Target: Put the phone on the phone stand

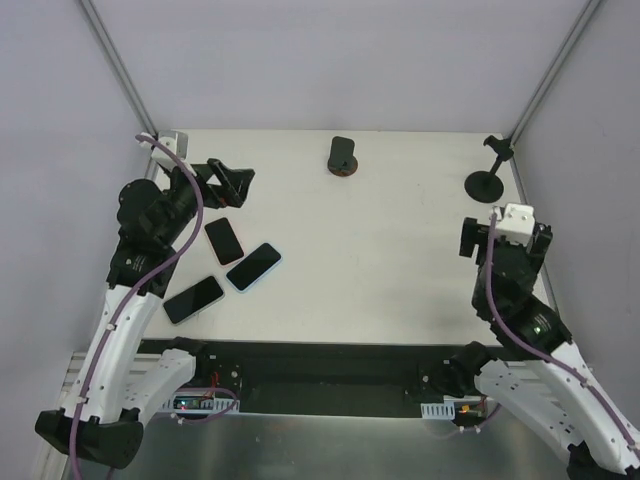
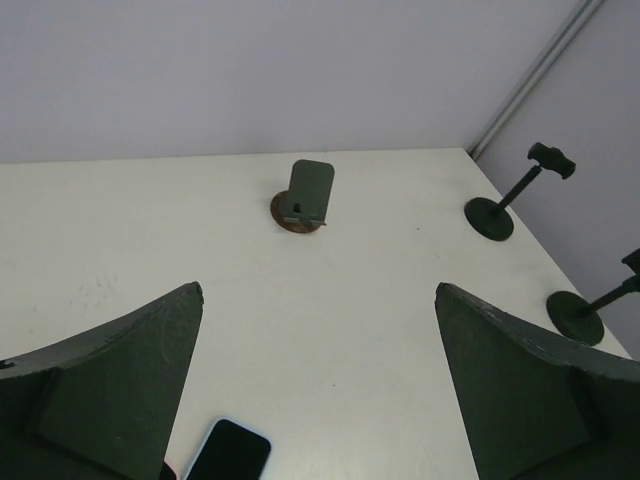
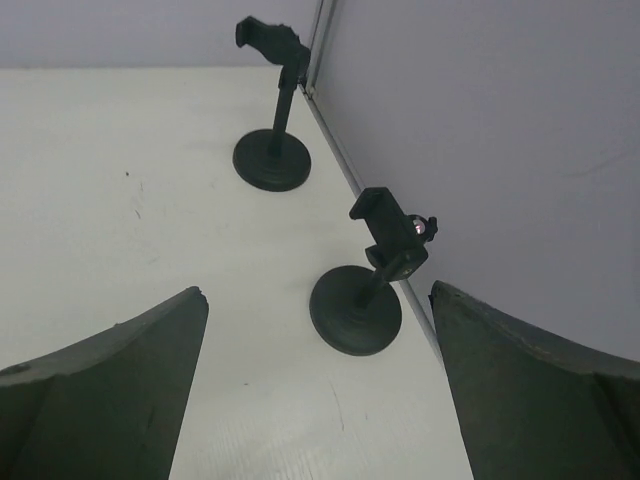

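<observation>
Top view, near to far. Three phones lie flat on the table, all nearer than the phone stand and to its left, well apart from it. None of them rests on it.

The near phone, black, lies farthest from the stand. The blue phone lies just beyond it, closest of the three to the stand. The far phone, black, lies just left of the blue phone.

The left gripper hangs beyond the far phone, left of the stand and nearer than it. Its fingers are spread wide and hold nothing. In the left wrist view the stand sits straight ahead between the fingertips, upright on a round brown base, and parts of two phones show at the bottom edge.

The right gripper hangs to the right of the stand and nearer than it, fingers likewise wide apart and empty. Two clamp holders stand ahead of it, by the right-hand wall, each on a round black base. The near clamp is upright. The far clamp is upright, about level with the stand and well to its right.
</observation>
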Available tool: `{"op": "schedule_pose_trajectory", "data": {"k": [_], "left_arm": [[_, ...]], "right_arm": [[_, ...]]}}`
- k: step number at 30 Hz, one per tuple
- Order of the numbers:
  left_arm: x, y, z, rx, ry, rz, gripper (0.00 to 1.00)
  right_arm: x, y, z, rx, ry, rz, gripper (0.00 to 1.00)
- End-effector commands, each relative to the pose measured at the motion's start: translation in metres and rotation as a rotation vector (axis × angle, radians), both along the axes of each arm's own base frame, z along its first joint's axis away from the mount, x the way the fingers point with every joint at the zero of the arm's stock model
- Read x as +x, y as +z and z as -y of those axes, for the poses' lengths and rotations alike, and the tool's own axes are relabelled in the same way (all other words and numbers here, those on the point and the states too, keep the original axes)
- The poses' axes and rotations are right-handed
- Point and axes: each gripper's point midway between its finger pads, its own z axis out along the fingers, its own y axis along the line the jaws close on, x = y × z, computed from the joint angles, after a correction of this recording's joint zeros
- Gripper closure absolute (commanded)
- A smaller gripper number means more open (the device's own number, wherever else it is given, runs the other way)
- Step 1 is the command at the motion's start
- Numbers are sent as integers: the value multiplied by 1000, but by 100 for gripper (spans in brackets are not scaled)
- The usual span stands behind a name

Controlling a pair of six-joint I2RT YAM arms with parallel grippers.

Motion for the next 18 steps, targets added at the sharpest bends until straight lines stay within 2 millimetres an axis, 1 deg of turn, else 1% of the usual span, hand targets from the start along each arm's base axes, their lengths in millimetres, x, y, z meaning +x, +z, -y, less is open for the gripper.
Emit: {"op": "schedule_pose_trajectory", "data": {"k": [1,2,3,4,5,6,8,9,11,12,14,15,18], "left_arm": [[0,15,25,-55,-139,-31,1],[1,12,28,-56,-156,-47,1],[3,12,30,-59,-163,-57,1],[6,7,32,-60,-175,-82,1],[8,4,33,-60,-178,-97,1],[8,3,34,-59,-180,-101,1],[8,2,35,-64,-185,-112,1],[7,4,35,-68,-183,-108,1],[7,5,34,-70,-177,-106,1],[7,3,34,-68,-176,-108,1],[9,1,34,-62,-174,-111,1],[10,-1,34,-60,-174,-116,1],[12,-6,37,-66,-188,-136,1]], "right_arm": [[9,4,-2,-16,-60,-63,4],[13,0,-8,-27,-31,-91,4],[21,-9,-26,-29,54,-143,4],[22,-19,-33,-48,97,-200,4],[25,-21,-42,-24,137,-220,4],[31,-31,-53,-17,160,-261,4],[34,-41,-63,33,168,-305,4],[40,-48,-74,43,193,-345,4],[45,-55,-81,96,196,-375,4],[52,-60,-82,132,196,-405,4],[59,-66,-75,184,163,-427,4],[65,-72,-61,260,112,-438,4],[69,-77,-36,415,29,-413,4]]}}
